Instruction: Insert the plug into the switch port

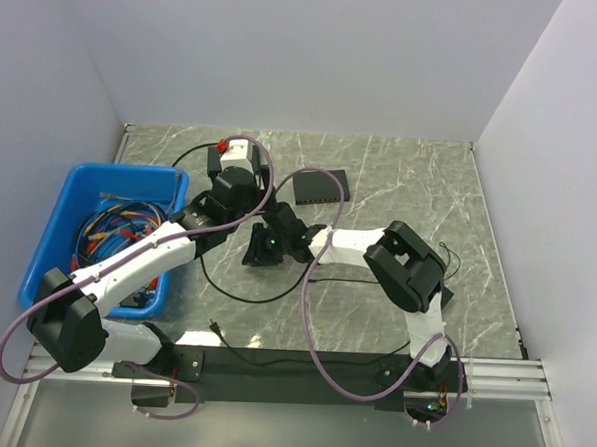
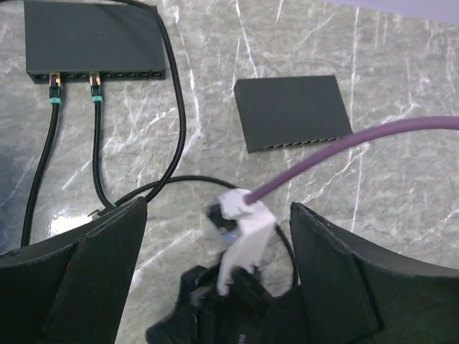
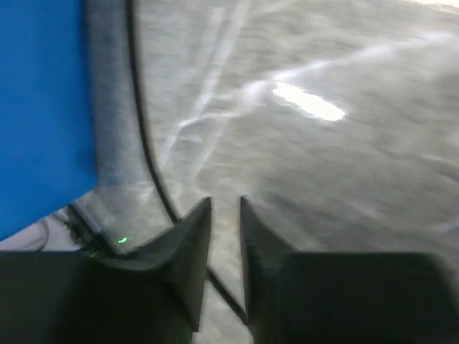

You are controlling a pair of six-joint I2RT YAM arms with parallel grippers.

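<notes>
Two small black switch boxes lie on the marble table. One (image 2: 93,43) has a row of ports with two black cables plugged in. The other (image 2: 294,111) (image 1: 320,188) has its port row free. A tiny dark plug (image 1: 213,326) ends a thin black cable on the table near the front edge. My right gripper (image 3: 225,201) (image 1: 267,244) hovers low over the table, its jaws a narrow gap apart, with a black cable (image 3: 147,154) running under them. My left gripper (image 2: 219,208) (image 1: 226,170) hangs high above it, wide open and empty.
A blue bin (image 1: 58,221) full of coloured wires stands at the left, its wall (image 3: 43,107) close beside the right gripper. A loop of black cable (image 1: 244,299) lies in front of the grippers. White walls close the table on three sides.
</notes>
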